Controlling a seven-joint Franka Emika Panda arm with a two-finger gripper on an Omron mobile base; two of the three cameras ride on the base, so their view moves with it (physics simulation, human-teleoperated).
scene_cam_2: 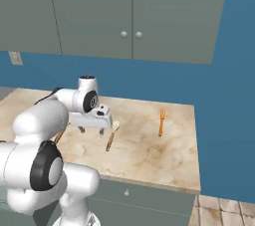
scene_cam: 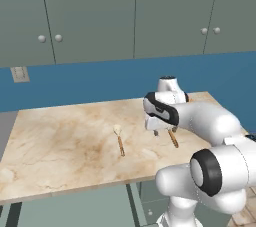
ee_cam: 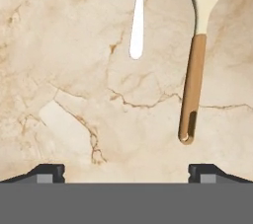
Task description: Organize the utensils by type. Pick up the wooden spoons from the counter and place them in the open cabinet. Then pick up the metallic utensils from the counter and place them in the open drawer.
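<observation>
hand view: my gripper (ee_cam: 126,171) fingers apart, empty; wooden spoon (ee_cam: 194,65) and metal utensil (ee_cam: 138,18) remain on counter (ee_cam: 64,70); nothing visibly stored.

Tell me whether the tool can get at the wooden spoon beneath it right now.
Probably yes: the tool hangs open above the counter, and the wooden spoon lies flat with nothing on it; the metallic utensil lies apart.

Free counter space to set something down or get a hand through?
Widest bare patch: the counter left of the wooden spoon, out to the slab's left end. A smaller one sits between the orange-handled utensil and the right edge. Crowded mid-slab, where the open gripper hangs over a slotted spoon and a thin pale utensil.
</observation>
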